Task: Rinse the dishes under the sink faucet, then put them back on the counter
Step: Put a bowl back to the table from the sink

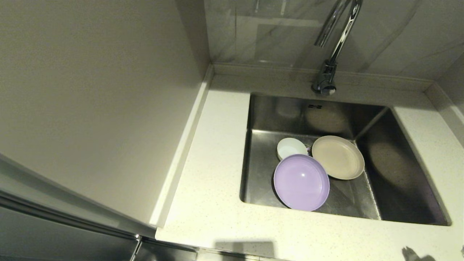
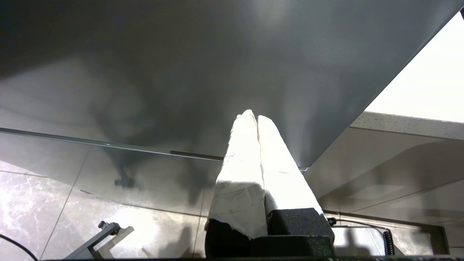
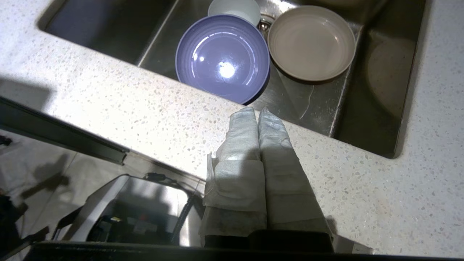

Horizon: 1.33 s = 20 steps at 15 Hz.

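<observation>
Three dishes lie in the steel sink [image 1: 261, 119]: a lavender plate [image 1: 301, 182] [image 3: 223, 58] at the front, a beige plate [image 1: 338, 157] [image 3: 311, 42] to its right, and a small white bowl [image 1: 291, 148] [image 3: 233, 7] behind them. The chrome faucet [image 1: 335, 40] rises at the back edge. My right gripper [image 3: 256, 110] is shut and empty, hovering over the front strip of the speckled counter [image 3: 127, 105], short of the lavender plate. Only a dark bit of it shows at the head view's lower right corner. My left gripper [image 2: 252, 115] is shut, empty, low beside a dark cabinet front.
The counter [image 1: 210, 181] wraps the sink on the left, front and right. A beige side wall [image 1: 90, 101] stands close on the left and grey marbled tiles [image 1: 272, 32] behind the faucet. The metal drain strainer [image 3: 265, 22] peeks out between the dishes.
</observation>
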Motion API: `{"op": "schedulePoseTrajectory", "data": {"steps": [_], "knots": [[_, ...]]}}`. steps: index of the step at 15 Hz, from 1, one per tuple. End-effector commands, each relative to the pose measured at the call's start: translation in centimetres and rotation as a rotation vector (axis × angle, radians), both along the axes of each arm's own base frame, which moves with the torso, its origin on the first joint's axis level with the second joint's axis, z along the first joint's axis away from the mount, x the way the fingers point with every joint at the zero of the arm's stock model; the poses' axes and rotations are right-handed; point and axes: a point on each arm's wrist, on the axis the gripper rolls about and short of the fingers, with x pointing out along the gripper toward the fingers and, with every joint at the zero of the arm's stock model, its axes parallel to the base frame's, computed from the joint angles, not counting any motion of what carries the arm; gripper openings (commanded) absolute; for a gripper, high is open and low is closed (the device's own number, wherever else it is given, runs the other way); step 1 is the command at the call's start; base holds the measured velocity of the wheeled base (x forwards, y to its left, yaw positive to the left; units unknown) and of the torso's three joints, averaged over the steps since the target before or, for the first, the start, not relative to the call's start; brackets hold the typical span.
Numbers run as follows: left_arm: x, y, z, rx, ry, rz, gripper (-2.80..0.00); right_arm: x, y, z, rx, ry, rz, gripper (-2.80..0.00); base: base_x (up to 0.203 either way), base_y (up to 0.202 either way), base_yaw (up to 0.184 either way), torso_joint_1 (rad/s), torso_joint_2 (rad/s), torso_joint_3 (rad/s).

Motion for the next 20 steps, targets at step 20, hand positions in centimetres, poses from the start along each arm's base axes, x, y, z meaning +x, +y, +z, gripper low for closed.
{"op": "schedulePoseTrajectory", "data": {"steps": [20], "knots": [[0.0,0.0,0.0,-0.001,-0.002,0.000,-2.80,16.2,-1.2,13.8,-0.633,0.542,-0.061,-2.80,0.000,0.000,0.000,0.000,0.00,0.000]]}}
